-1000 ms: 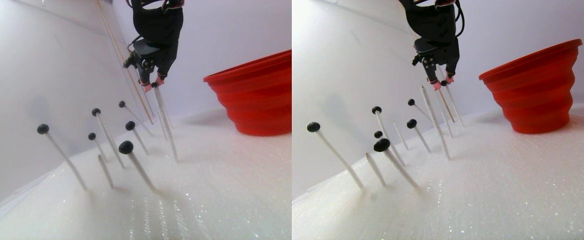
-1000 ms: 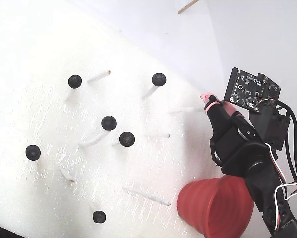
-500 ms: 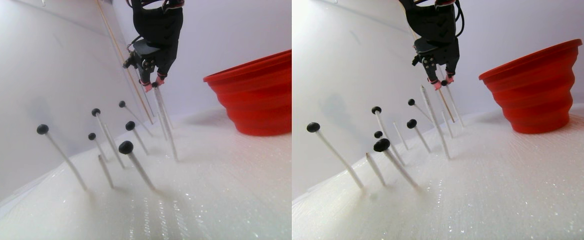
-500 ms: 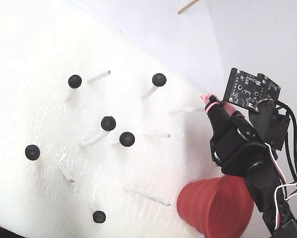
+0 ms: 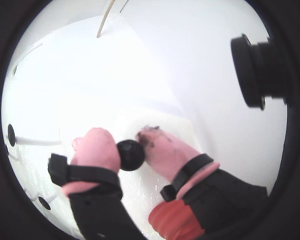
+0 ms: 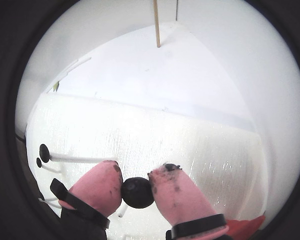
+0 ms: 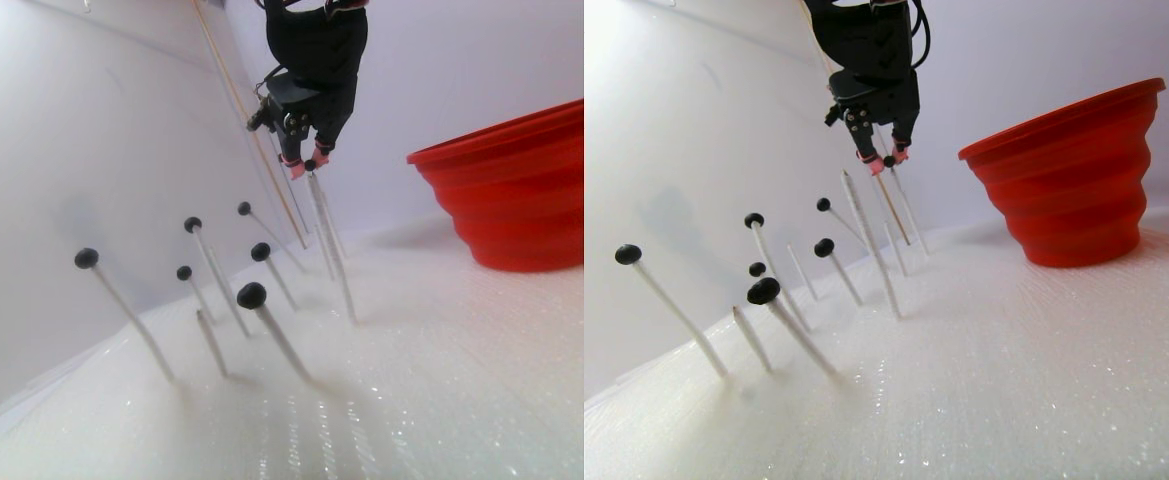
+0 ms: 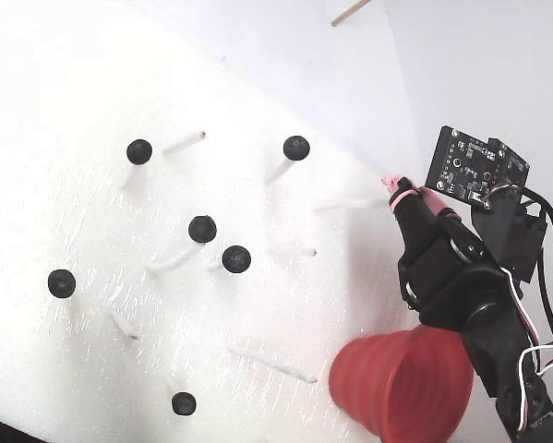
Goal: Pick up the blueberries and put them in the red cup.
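end effector [image 6: 136,176] clamped on berry [image 6: 137,192] | cup [image 7: 1069,175] well apart | risk: tip-only pinch, round berry could squirt out mid-transfer

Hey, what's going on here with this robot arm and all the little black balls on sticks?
The gripper is pinching one blueberry between its pink fingertips, held up above the white foam board. Six more blueberries sit on thin white sticks poking out of the board. The red cup stands beside the arm.
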